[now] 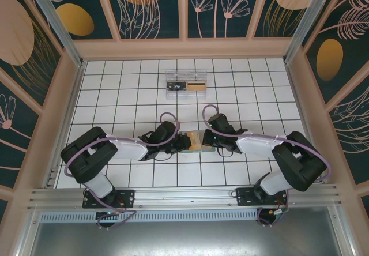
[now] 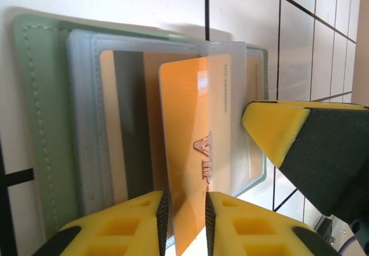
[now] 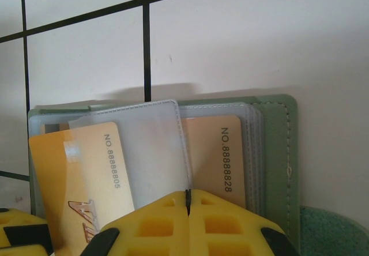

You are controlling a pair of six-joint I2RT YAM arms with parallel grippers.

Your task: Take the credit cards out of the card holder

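Note:
The grey-green card holder [image 1: 196, 139] lies open on the tiles between both grippers. My left gripper [image 2: 184, 210] stands slightly open, with a gold VIP credit card [image 2: 187, 152] tilted in the gap between its pads and half out of its sleeve. Under it, a card with a dark stripe [image 2: 130, 123] sits in the holder [image 2: 40, 123]. My right gripper [image 3: 188, 201] is shut on the edge of a clear sleeve [image 3: 153, 146] of the holder [image 3: 277, 152]. The gold card [image 3: 75, 164] sticks out to the left, and another tan card [image 3: 210, 158] rests in a pocket.
A clear plastic box [image 1: 186, 84] holding a black card and a gold card stands on the tiles farther back. The right gripper's yellow finger [image 2: 277, 129] is close beside the holder's edge. Walls enclose the tiled floor on three sides.

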